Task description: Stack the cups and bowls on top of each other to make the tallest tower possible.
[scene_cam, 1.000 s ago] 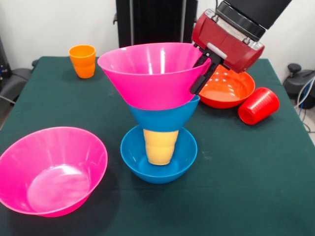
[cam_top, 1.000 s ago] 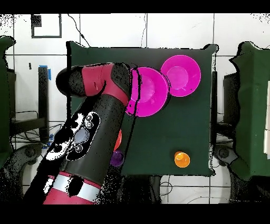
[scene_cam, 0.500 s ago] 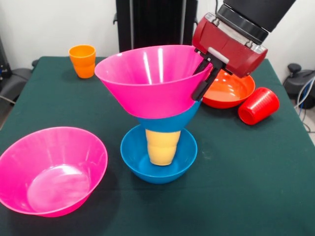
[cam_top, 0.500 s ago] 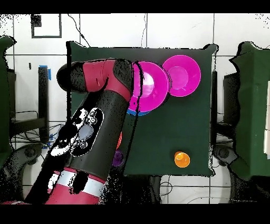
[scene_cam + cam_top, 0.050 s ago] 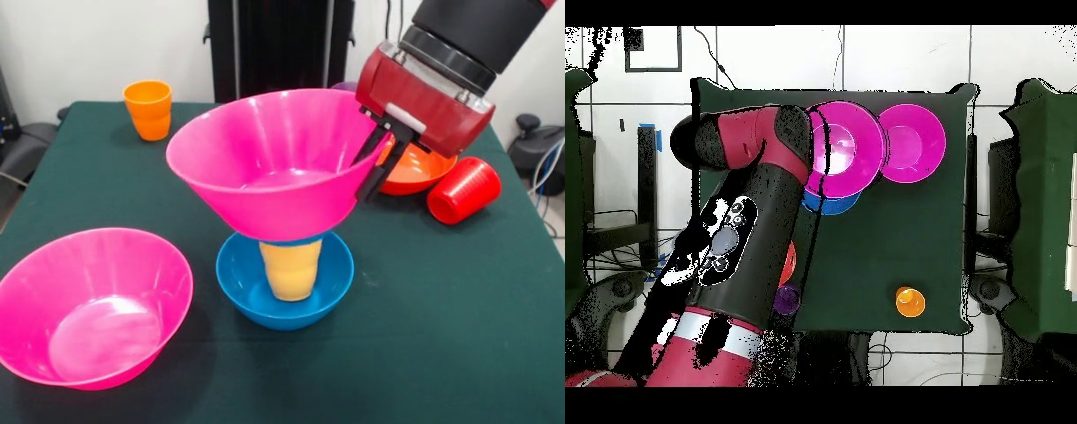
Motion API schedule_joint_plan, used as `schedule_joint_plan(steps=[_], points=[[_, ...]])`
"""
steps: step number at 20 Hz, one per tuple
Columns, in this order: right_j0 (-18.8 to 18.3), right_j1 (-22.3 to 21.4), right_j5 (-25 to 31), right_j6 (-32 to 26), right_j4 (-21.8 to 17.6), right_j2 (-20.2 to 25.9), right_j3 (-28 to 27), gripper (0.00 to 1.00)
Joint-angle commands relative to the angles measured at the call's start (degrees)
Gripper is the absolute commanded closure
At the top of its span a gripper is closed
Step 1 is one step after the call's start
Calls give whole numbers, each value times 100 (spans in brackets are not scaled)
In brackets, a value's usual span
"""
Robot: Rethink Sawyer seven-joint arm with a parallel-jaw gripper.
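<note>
Pink bowl (image 5: 274,163) tilted above yellow cup (image 5: 290,269), rim clamped by tool (image 5: 375,163); prob. airborne.

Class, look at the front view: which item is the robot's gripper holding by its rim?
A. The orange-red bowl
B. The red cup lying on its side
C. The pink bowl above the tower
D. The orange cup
C: the gripper has its jaws closed over the rim of the raised pink bowl, which tilts above the yellow cup standing in the blue bowl.
</note>
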Motion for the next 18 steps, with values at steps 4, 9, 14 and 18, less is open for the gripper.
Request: schedule_joint_plan(steps=[4,9,14,18], points=[[106,495,-546,420,-329,162,-461,100],[163,606,-639,519,-265,-10,-513,100],[191,704,-693,656,-152,-105,-561,100],[220,763,-682,725,-95,-174,-592,100]])
